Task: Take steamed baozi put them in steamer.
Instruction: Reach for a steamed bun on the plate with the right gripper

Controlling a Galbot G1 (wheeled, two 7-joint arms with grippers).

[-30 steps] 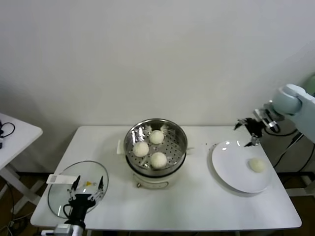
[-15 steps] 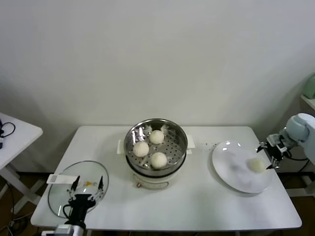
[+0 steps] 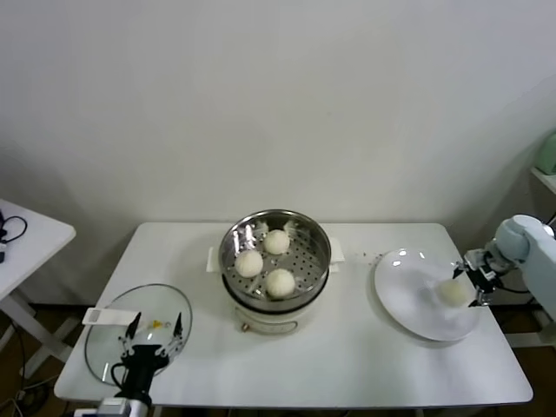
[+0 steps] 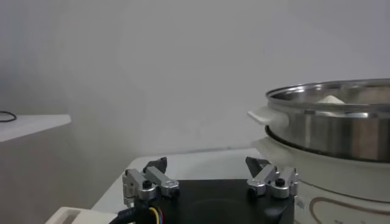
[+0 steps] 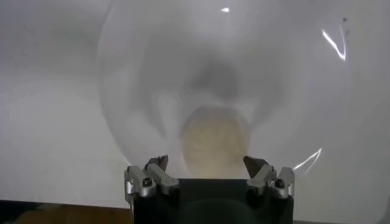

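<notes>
The steel steamer point(image 3: 323, 246) stands mid-table on its cream base and holds three baozi point(image 3: 279, 281) on the perforated tray. One more baozi point(image 3: 452, 292) lies on the white plate point(image 3: 408, 300) at the right. My right gripper point(image 3: 470, 284) is open at the plate's right edge, right beside that bun. In the right wrist view the baozi point(image 5: 214, 143) sits just ahead of the open gripper point(image 5: 207, 164), between the spread fingertips. My left gripper point(image 3: 155, 331) rests open over the glass lid at the front left; its wrist view shows the open gripper point(image 4: 207, 164) and the steamer point(image 4: 332, 119) beyond.
A round glass lid point(image 3: 104, 343) lies at the table's front left corner. A second white table point(image 3: 26, 239) stands at the far left. The wall runs close behind the table.
My right gripper has come down from above the plate's far side to the plate's right edge, next to the bun. Nothing else has moved.
</notes>
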